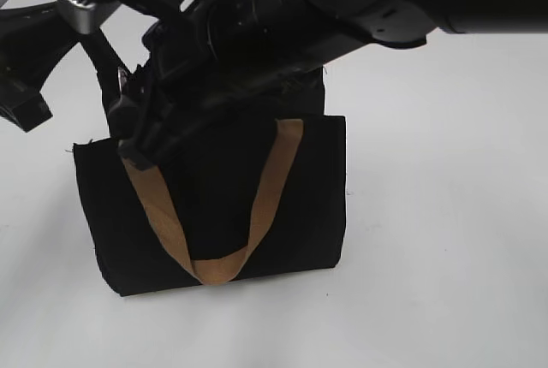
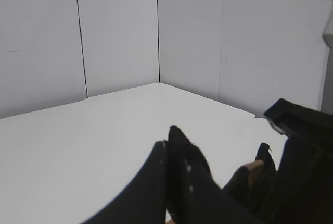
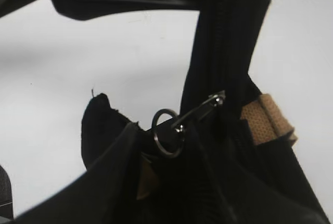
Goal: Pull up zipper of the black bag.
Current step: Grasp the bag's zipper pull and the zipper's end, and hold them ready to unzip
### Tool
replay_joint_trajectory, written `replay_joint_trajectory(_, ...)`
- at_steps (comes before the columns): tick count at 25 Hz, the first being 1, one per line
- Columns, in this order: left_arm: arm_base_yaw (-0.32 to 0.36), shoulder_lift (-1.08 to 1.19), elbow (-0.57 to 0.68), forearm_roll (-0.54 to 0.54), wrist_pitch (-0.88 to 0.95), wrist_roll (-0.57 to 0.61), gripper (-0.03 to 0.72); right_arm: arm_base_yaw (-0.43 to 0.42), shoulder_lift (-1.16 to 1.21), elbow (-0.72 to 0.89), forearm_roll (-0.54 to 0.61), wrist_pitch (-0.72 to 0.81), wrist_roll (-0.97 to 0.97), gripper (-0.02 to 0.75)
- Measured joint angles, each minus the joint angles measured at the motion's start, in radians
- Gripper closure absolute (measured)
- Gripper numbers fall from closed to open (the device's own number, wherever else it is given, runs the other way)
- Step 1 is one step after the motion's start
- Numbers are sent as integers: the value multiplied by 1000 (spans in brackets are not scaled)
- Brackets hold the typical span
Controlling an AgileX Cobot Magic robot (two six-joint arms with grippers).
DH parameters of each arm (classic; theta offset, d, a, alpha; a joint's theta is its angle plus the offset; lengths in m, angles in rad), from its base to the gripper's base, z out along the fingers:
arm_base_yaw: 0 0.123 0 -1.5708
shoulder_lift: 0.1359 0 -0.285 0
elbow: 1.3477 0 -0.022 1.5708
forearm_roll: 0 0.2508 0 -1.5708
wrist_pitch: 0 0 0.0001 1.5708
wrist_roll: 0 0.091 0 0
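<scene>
Standing upright on a white table (image 1: 445, 240), the black bag (image 1: 214, 214) at centre, tan strap handle (image 1: 257, 205) looping down its front panel to 6 o'clock. Open tabletop at 3 and 6 o'clock of the bag; crowded at 12 o'clock, where the right arm (image 1: 360, 0) reaches across from 2 o'clock and hides the top edge. Left arm (image 1: 26, 68) at 9 o'clock, near the bag's upper left corner.

Seen best from the right wrist: the zipper (image 3: 200, 112), a silver pull tab with a ring (image 3: 167, 133) hanging at its 8 o'clock end, sitting on the black zip track (image 3: 223, 36) that runs up to 12 o'clock. Tan strap (image 3: 268, 120) just beside it at 3 o'clock. Right gripper fingers not clearly made out here; spread or pinched, cannot tell.

Seen only from the left wrist: white walls (image 2: 119, 31) meeting in a corner at 12 o'clock, bare tabletop at 9 o'clock, and the left gripper (image 2: 169, 177) with its dark fingers (image 2: 151, 187) pressed close together; whether fabric is caught between them, cannot tell.
</scene>
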Motion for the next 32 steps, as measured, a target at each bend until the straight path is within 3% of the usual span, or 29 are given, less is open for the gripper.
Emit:
replay_joint_trajectory(7,0,0,0,1,-1,-2,685,0,0,0,0,-13,-1,595)
replay_joint_trajectory(12,0,0,0,1,-1,-2,685,0,0,0,-6,-3,-2,738)
replay_joint_trajectory(28,0,0,0,1,0,-5,685,-47,-37,0,-11,81,-20,734)
replay_joint_trajectory(32,0,0,0,1,0,-21,685,-47,-39,0,-3,90,-20,577)
